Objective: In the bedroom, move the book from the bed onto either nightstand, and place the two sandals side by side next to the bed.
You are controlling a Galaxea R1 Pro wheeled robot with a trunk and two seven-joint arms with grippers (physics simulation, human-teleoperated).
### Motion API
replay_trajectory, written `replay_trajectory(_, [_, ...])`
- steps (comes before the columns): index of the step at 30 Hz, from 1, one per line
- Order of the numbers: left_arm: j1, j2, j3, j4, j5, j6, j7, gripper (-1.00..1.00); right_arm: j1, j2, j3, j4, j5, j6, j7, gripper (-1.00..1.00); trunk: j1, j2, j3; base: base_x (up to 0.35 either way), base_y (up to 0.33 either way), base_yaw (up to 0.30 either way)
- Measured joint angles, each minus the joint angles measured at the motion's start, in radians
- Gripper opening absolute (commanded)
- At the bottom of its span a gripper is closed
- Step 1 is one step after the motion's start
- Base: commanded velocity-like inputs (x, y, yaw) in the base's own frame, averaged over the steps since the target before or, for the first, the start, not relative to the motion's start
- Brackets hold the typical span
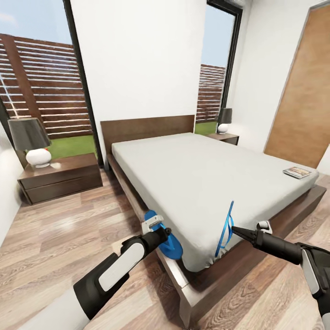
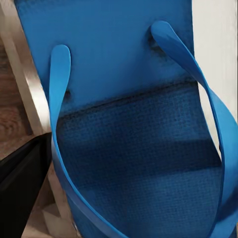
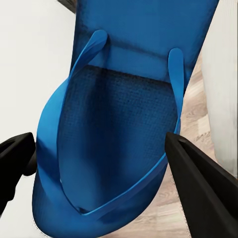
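left arm extended, right arm extended

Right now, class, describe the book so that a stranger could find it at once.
Start at the big grey bed. Follow its foot end to the corner farthest from the headboard, nearest the wood wall panel. The book lies flat there, the only thing lying on the mattress top.

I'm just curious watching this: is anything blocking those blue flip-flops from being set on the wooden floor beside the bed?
Nothing visible does. The left gripper and right gripper each hold a bright blue flip-flop at the bed's corner; the plank floor alongside looks bare.
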State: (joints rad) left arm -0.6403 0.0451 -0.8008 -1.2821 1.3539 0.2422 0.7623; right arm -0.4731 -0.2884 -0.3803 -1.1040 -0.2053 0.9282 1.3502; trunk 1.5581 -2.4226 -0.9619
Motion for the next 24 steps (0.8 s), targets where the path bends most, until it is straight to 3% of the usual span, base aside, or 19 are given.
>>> replay_trajectory(13, [0.0, -0.001, -0.006, -0.006, -0.003, 0.005, -0.007, -1.0, 0.0, 0.0, 0.0, 0.0, 0.002, 0.0, -0.001, -1.0, 0.0, 0.0, 0.0, 0.0, 0.0, -0.285])
replay_trajectory(19, [0.0, 0.012, -0.015, -0.053, -0.009, 0.06, -0.13, -1.0, 0.0, 0.0, 0.0, -0.001, 0.002, 0.0, -0.001, -1.0, 0.0, 0.0, 0.0, 0.0, 0.0, -0.285])
replay_trajectory(24, [0.0, 0.034, -0.018, -0.099, -0.014, 0.099, -0.148, -1.0, 0.0, 0.0, 0.0, 0.0, 0.002, 0.0, -0.001, -1.0, 0.0, 0.0, 0.0, 0.0, 0.0, -0.285])
